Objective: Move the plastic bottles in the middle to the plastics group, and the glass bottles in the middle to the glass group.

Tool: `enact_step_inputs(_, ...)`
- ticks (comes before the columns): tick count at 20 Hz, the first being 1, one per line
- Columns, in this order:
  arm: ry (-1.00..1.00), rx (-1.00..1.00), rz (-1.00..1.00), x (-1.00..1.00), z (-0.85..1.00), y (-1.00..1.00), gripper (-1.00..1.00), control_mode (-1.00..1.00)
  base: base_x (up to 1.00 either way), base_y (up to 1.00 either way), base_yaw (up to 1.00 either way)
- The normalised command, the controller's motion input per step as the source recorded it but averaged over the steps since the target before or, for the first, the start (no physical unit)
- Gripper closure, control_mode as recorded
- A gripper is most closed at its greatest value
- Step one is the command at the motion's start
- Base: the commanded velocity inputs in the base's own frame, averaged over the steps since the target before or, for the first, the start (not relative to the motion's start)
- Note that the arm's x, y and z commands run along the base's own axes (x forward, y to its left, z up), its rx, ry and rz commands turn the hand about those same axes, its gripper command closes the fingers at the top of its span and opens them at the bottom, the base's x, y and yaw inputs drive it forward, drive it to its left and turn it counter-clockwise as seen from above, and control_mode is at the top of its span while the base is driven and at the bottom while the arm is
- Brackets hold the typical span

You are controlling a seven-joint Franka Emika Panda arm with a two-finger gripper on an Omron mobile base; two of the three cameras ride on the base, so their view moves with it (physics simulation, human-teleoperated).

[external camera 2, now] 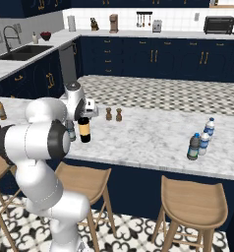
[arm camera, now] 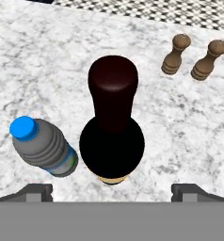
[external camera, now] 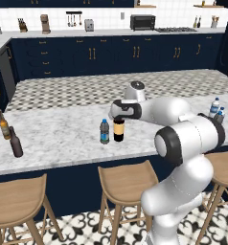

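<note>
On the marble counter (external camera: 58,139) the wine bottle (external camera: 118,129) stands upright in the middle, long axis vertical. The gripper (arm camera: 112,190) hangs tilted on the near side of its neck, fingers wide apart and holding nothing, beside a grey-tinted water bottle (arm camera: 42,147).

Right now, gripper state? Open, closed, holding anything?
Gripper: open, holding nothing; fingertips spread wide on either side of the wine bottle, hand short of its top on the near side, not touching it.
</note>
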Motion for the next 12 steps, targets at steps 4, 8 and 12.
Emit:
enact_step_inputs(4,0.00,0.00,0.00,0.13,-0.19,0.01,-1.00,-1.00,0.00,0.00,0.00)
enact_step_inputs(8,0.00,0.00,0.00,0.14,-0.06,0.00,-1.00,-1.00,0.00,0.00,0.00)
enact_step_inputs(12,0.00,0.00,0.00,0.08,-0.04,0.00,-1.00,-1.00,0.00,0.00,0.00)
